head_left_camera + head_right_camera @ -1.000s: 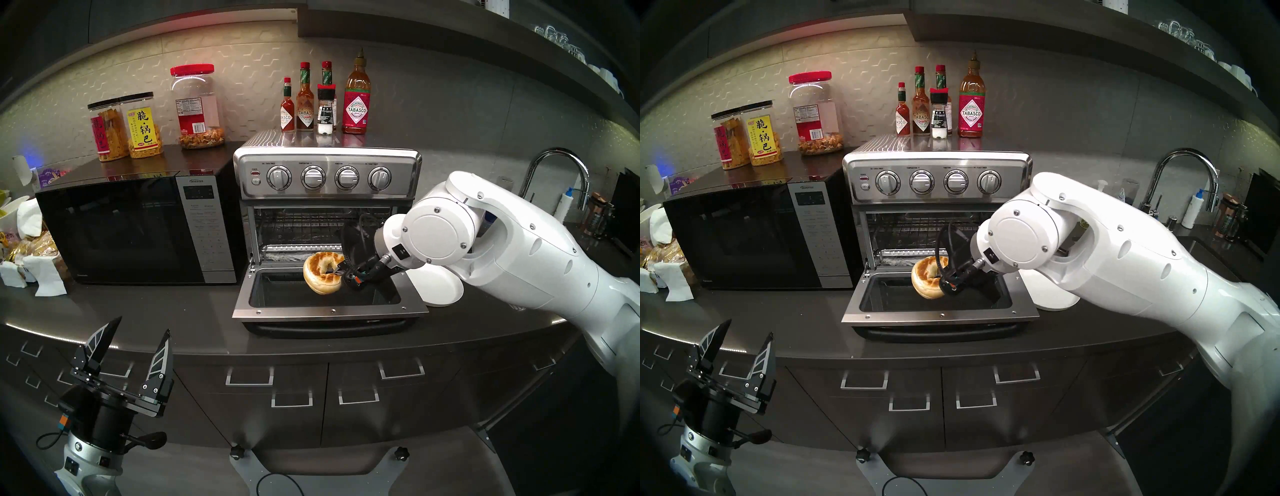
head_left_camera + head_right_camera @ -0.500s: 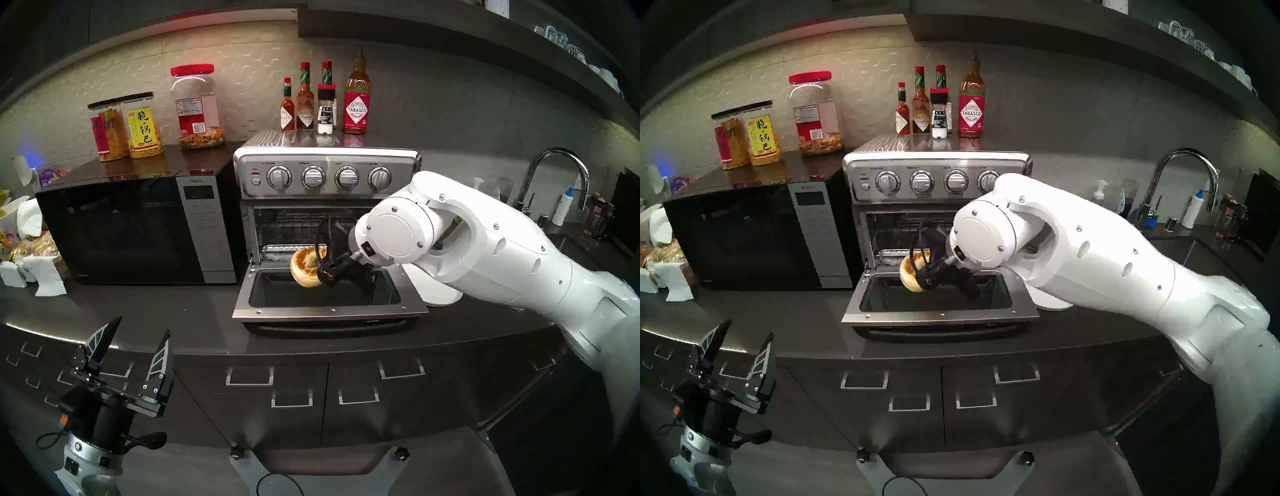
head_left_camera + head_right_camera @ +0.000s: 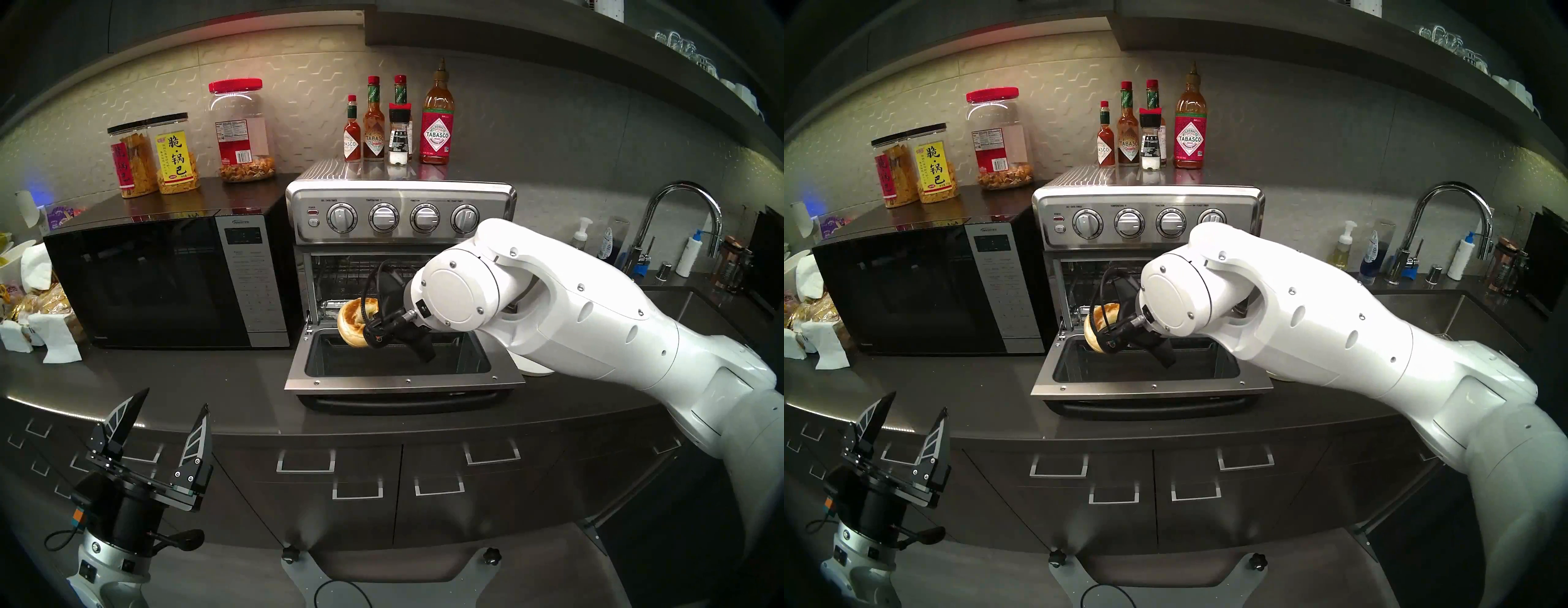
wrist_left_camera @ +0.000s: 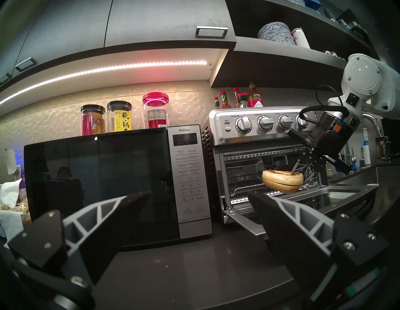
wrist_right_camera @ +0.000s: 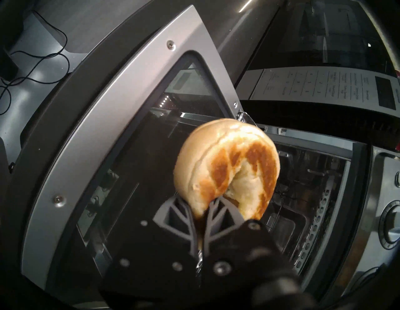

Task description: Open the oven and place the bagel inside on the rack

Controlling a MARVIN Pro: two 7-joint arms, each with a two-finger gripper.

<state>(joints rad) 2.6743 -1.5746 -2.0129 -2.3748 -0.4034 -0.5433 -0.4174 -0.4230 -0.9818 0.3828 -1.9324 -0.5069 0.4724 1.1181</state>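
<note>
The right claw (image 4: 302,173), pinching the bagel (image 4: 282,180) by its rim above the oven (image 3: 401,220) door, should carry it into the oven, over the rack (image 4: 244,179), before releasing.

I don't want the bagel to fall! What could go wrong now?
The right gripper pinches the bagel only at one edge, so it could slip or tear loose and drop onto the open door instead of the rack. The bagel hangs near the left side of the oven opening, so it might bump the frame going in. The arm's black cable loops close to the opening and could snag.
</note>
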